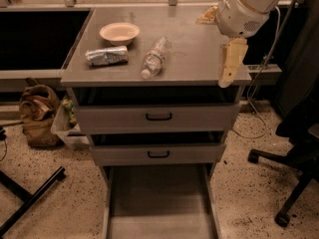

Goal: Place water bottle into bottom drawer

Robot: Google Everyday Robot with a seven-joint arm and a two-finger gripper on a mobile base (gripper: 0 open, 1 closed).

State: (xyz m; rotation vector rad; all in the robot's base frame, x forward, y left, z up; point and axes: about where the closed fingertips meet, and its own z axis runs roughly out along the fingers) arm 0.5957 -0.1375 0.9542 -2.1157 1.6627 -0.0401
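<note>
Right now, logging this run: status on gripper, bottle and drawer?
Gripper empty, at countertop's right front edge. Water bottle lying on countertop, ungrasped. Bottom drawer open. Foil packet and bowl left of bottle, not touching it.

**No Legible Text in View**

You had nothing to read in this shot. The water bottle (155, 57) lying on the cabinet top (199, 49) carried a pale label, but its print was probably too fine to make out. The silvery packet (106, 56) near it showed no readable marking. The gripper (227, 77) hung at the top's right front corner, with no lettering you could read.
</note>
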